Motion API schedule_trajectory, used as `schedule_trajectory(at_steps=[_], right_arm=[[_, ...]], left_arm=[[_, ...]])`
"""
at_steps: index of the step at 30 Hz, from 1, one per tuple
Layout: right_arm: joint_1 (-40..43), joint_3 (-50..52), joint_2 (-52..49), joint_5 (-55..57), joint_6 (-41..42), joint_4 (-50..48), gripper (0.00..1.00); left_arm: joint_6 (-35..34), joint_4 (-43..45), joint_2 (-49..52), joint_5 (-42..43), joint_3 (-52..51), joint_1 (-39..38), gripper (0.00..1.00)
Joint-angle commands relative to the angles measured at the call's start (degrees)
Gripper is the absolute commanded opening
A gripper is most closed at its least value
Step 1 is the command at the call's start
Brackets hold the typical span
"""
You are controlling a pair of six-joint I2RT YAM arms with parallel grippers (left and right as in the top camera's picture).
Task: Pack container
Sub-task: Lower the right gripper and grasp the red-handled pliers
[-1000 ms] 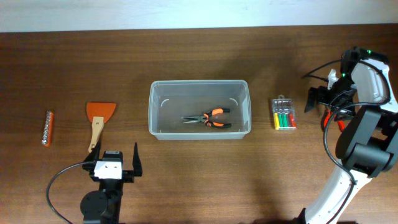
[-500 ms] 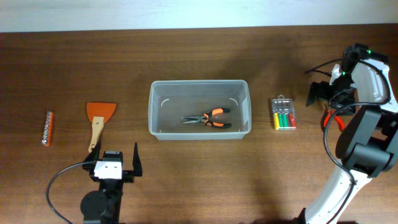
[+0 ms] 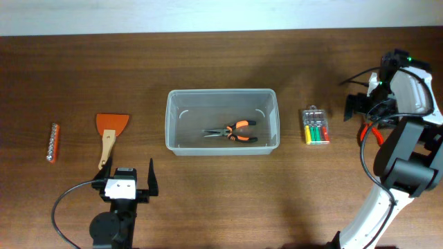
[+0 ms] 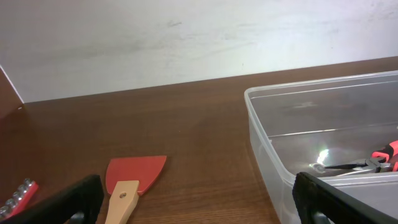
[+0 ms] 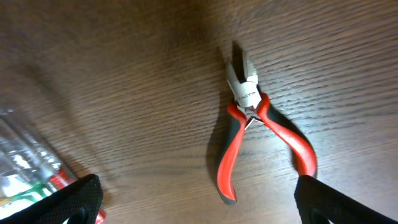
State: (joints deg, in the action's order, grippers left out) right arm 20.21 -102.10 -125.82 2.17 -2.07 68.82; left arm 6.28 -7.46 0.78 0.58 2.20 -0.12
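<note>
From overhead, the container (image 3: 221, 93) sits in the middle of the wooden table (image 3: 221, 194), with orange-handled pliers (image 3: 232, 131) lying flat inside it. Left of the container lies a scraper (image 3: 110, 133) with an orange blade and wooden handle, and farther left of it a red strip of bits (image 3: 52, 142). Just right of the container is a clear pack of screwdrivers (image 3: 315, 126), and beyond that the right gripper (image 3: 356, 107) hangs over red-handled pliers (image 3: 374, 133), partly hidden by the arm. The left gripper (image 3: 128, 171) hovers near the table's front edge, left of the container, its fingers apart and holding nothing. In the left wrist view, that gripper (image 4: 198, 196) shows both dark fingers spread wide, with the container's rim (image 4: 323, 84) to the right and the scraper (image 4: 134, 180) to the left. In the right wrist view, the right gripper (image 5: 199, 199) has its fingers apart above the red-handled pliers (image 5: 249, 99), touching nothing.
</note>
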Motion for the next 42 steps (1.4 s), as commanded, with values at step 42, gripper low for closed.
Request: schedule_trajectory(at_steps=[42], right_arm=[[0.83, 1.44, -6.1, -1.49, 5.84, -4.59, 0.99]], left_arm=[[0.7, 0.02, -0.48, -0.39, -0.35, 0.28, 0.99]])
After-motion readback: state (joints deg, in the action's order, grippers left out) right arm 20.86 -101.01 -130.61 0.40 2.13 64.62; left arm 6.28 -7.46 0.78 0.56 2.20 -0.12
